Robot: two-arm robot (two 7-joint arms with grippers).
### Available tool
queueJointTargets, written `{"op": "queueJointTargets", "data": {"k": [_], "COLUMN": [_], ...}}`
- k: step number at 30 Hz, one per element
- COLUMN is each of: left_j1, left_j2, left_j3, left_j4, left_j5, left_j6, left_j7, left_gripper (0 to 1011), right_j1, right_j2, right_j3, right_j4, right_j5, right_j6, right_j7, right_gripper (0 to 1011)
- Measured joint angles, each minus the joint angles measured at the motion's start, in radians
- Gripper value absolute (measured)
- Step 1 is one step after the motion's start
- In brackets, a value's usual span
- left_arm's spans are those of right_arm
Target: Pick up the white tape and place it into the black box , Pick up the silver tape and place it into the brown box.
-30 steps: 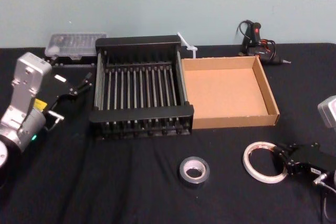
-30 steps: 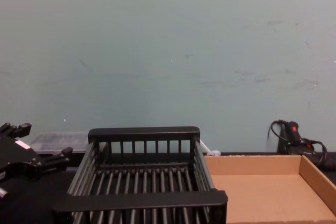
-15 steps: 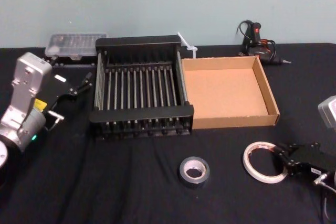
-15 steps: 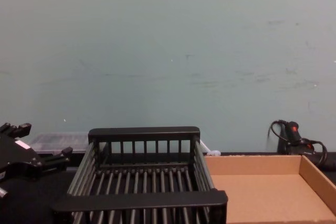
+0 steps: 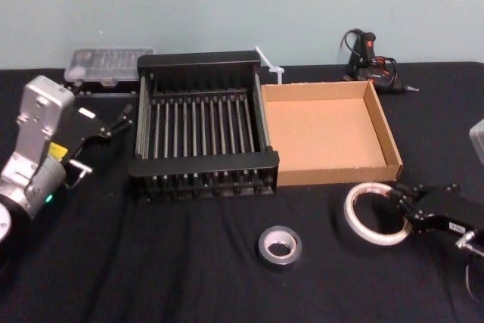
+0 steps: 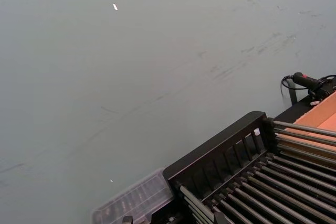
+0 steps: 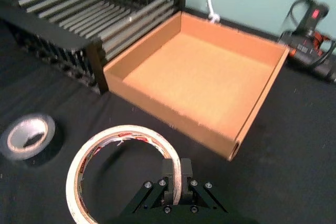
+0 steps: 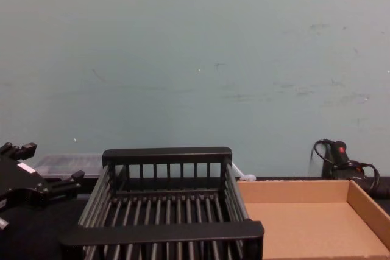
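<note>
Head view | right tool (image 5: pixel 399 200) clamps white tape (image 5: pixel 372 213) | now lifted, tilted

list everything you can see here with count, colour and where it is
white tape: 1, white, table front right, pinched in right claw
silver tape: 1, grey-silver, table front centre
black box: 1, black, table centre
brown box: 1, tan, right of black box
clear case: 1, transparent, back left
glue gun: 1, black-red, back right
table: 1, black
left claw: 1, black, left of black box
right claw: 1, black, front right
</note>
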Motion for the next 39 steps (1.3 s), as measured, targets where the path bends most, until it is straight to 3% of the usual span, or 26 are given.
{"op": "queueJointTargets", "data": {"k": [7, 16, 39], "left_j1": [0.0, 0.0, 0.0], "left_j2": [0.0, 0.0, 0.0], "left_j3": [0.0, 0.0, 0.0], "left_j4": [0.0, 0.0, 0.0], "left_j5": [0.0, 0.0, 0.0], "left_j6": [0.0, 0.0, 0.0], "left_j7": [0.0, 0.0, 0.0], "left_gripper": [1001, 1001, 1001], "right_j1": [0.051, 0.151, 0.391], "right_j2": [-0.009, -0.041, -0.147], "right_j3": [-0.002, -0.034, -0.163], "right_j4": [0.009, 0.052, 0.197], "right_j5": [0.003, -0.034, -0.123], "right_j6": [-0.009, -0.035, -0.04], "right_j7": [-0.017, -0.027, 0.027], "right_gripper": [92, 92, 92]}}
